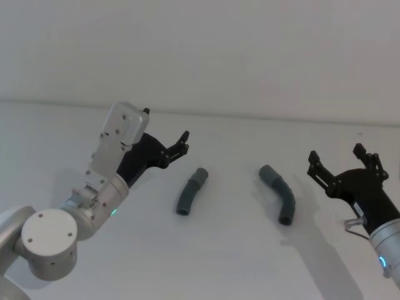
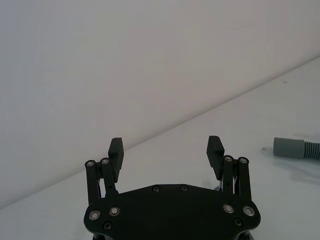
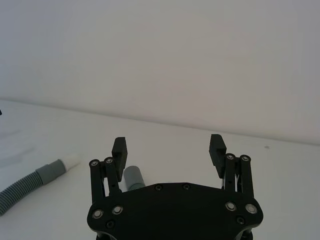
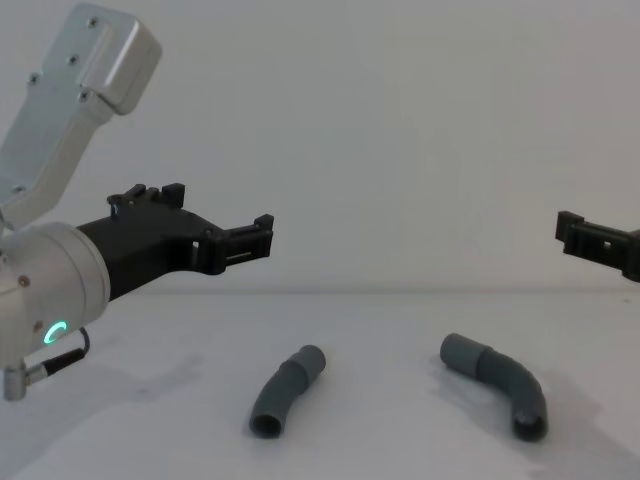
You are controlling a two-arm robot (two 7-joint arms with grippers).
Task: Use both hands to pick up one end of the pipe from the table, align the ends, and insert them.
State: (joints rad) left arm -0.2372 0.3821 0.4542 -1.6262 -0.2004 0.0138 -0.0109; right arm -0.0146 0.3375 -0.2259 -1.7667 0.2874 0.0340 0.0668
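- Plain pale wall (image 1: 200,44) behind, bare, evenly lit.
- White matte table (image 1: 219,262) runs back to it; straight seam where they meet.
- Light diffuse; faint soft shadows on the table.

left pipe piece (image 1: 190,192): bare table (image 1: 237,256) all round | right pipe piece (image 1: 280,191): same

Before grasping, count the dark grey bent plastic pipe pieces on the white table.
2. One dark grey pipe piece lies left of centre, nearer the left gripper; the other pipe piece lies right of centre, nearer the right gripper.
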